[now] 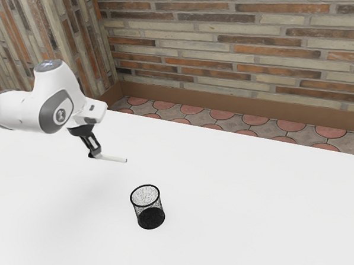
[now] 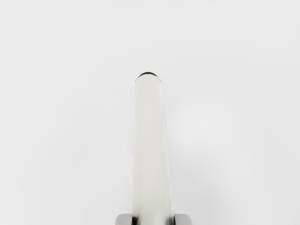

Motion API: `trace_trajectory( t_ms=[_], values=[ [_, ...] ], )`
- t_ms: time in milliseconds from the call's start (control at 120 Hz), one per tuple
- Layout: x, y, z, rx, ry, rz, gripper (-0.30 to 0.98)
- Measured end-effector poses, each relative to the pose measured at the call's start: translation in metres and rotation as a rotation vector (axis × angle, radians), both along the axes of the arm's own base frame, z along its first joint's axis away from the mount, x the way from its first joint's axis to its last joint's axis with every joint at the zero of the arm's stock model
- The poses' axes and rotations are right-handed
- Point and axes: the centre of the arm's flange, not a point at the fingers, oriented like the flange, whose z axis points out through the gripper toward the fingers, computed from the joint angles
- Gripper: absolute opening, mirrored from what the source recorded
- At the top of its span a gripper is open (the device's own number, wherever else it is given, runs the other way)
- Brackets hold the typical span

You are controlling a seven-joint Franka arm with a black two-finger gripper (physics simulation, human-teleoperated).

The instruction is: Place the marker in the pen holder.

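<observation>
- A brick wall [image 1: 249, 39] is running behind everything, in the exterior view's 12 o'clock.
- A white table [image 1: 247, 218] is spreading below it, with a tiled floor [image 1: 222, 114] showing between.
- My arm [image 1: 51, 103] is reaching in from 9 o'clock in the exterior view.
- The pen holder [image 1: 147, 206], black mesh, is standing upright on the table, towards 7 o'clock from the exterior view's middle.
- My gripper [image 1: 94, 154] is pinching the marker, its fingertips pressing from both sides.
- The marker [image 1: 113, 158] is held up outside the holder, at its 11 o'clock, free end pointing between 3 and 4.
</observation>
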Motion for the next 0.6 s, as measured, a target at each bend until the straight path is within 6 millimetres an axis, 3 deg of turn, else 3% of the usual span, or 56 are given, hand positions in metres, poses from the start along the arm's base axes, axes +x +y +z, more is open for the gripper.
trace_trajectory(
  t_ms=[108, 250, 333, 458, 600],
  values=[
    [-0.013, -0.054, 0.049, -0.002, -0.001, -0.096, -0.02],
    [-0.049, -0.076, 0.103, -0.028, 0.023, -0.108, -0.02],
    [-0.064, -0.098, 0.104, -0.027, 0.082, -0.127, -0.02],
    [-0.078, -0.145, 0.098, -0.018, 0.16, -0.177, -0.02],
    [-0.084, -0.175, 0.094, -0.015, 0.208, -0.192, -0.01]
  ],
)
